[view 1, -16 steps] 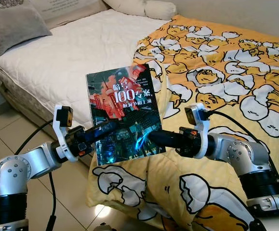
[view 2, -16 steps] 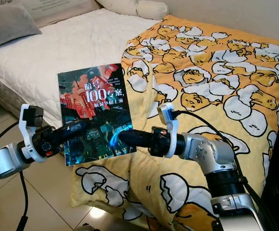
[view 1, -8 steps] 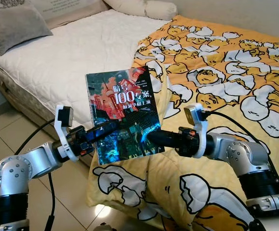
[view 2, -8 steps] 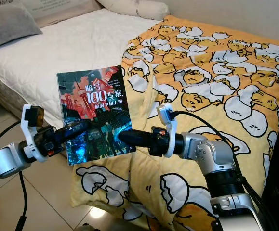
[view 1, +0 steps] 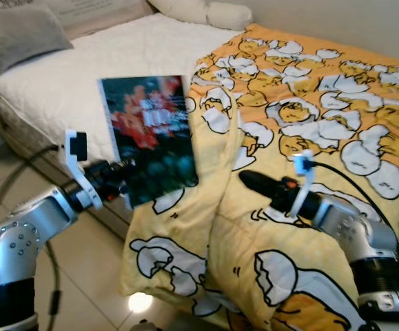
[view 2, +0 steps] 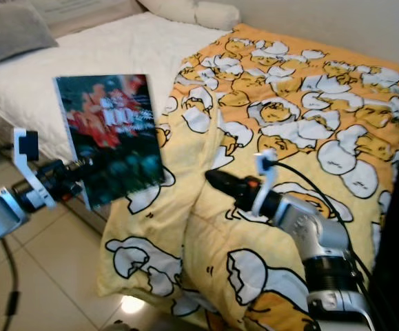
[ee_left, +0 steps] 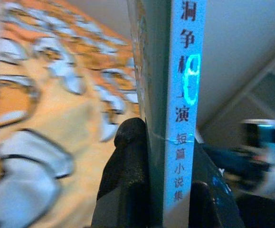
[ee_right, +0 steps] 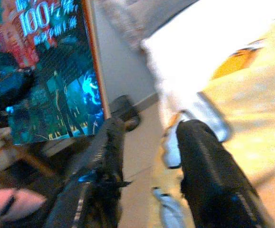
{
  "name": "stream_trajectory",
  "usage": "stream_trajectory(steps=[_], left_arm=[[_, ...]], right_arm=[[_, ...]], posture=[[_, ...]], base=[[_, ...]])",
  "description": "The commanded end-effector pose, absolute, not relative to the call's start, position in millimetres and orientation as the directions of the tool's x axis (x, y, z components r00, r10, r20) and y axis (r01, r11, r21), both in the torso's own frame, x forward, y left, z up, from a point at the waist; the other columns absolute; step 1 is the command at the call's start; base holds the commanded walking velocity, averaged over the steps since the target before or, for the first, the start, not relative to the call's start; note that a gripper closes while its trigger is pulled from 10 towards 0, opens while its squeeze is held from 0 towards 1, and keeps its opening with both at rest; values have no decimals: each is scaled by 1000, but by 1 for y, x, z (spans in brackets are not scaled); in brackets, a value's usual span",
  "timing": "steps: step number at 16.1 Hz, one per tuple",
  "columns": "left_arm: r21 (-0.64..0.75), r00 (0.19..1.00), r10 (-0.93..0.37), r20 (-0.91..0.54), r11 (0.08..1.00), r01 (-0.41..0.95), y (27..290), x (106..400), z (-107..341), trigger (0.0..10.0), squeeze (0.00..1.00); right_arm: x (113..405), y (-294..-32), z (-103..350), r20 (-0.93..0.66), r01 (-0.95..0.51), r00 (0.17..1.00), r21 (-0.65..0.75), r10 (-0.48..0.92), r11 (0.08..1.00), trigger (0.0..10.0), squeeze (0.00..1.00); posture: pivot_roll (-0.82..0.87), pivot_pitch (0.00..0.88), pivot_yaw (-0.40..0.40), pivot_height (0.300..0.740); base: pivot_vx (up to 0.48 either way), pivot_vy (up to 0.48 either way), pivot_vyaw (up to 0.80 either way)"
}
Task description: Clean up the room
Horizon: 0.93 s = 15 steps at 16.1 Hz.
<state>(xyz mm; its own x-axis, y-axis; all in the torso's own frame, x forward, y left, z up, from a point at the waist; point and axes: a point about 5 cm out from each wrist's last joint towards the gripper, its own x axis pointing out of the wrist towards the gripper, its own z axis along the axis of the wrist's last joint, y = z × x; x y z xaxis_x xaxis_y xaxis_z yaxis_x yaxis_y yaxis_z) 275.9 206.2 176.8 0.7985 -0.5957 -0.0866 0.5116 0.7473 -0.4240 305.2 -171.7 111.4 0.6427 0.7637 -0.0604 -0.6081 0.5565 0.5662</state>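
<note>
Released by the right gripper (view 1: 249, 181), whose parted jaws now hang empty over the egg-print duvet (view 1: 309, 103), the paperback book (view 1: 151, 138) stands upright (long axis vertical) off the bed's near edge (view 1: 68, 169), clamped in the left gripper (view 1: 125, 172).

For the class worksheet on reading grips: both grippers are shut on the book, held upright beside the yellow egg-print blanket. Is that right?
Not quite. The left gripper alone is shut on the book; the left wrist view shows its fingers clamping the spine. In the left eye view the right gripper is off the book and open, over the yellow egg-print blanket. The rest stands.
</note>
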Motion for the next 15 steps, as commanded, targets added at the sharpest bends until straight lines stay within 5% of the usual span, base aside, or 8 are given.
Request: stream_trajectory(steps=[1,2,7,8,9,10,11,15], left_arm=[[-238,858,-498,-127,855,461,204,283,184,0,0],[-97,906,-391,-159,920,380,201,288,184,0,0],[68,975,-168,-145,981,179,175,275,173,0,0],[117,974,-145,-172,979,166,172,274,166,0,0],[136,975,-134,-179,978,159,171,273,165,0,0],[211,974,-131,-185,963,169,168,273,162,8000,0],[246,973,-119,-197,955,166,167,275,159,10000,0],[277,976,-106,-191,948,157,162,282,156,10000,0]], right_arm=[[310,-175,118,-54,-569,727,512,685,644,10000,1000],[312,-170,123,-29,-520,786,507,617,687,10000,1000],[294,-143,121,-80,-426,873,350,480,834,10000,1000],[290,-139,117,-111,-369,900,316,421,874,10000,0],[289,-139,115,-123,-344,911,303,394,889,10000,0],[286,-138,113,-130,-278,937,284,324,918,10000,0],[282,-139,111,-145,-241,947,267,286,933,10000,0],[272,-133,110,-164,-232,945,275,283,933,10000,0]], posture=[[-19,0,-12,740],[-33,0,-10,740],[-28,0,-42,740],[-25,0,-57,740],[-25,0,-57,740],[-26,0,-66,740],[-27,0,-70,740],[-39,0,-59,740]], base=[[0,0,0],[0,0,0],[0,0,0],[0,0,0],[0,0,0],[0,0,0],[0,0,0],[0,0,0]])
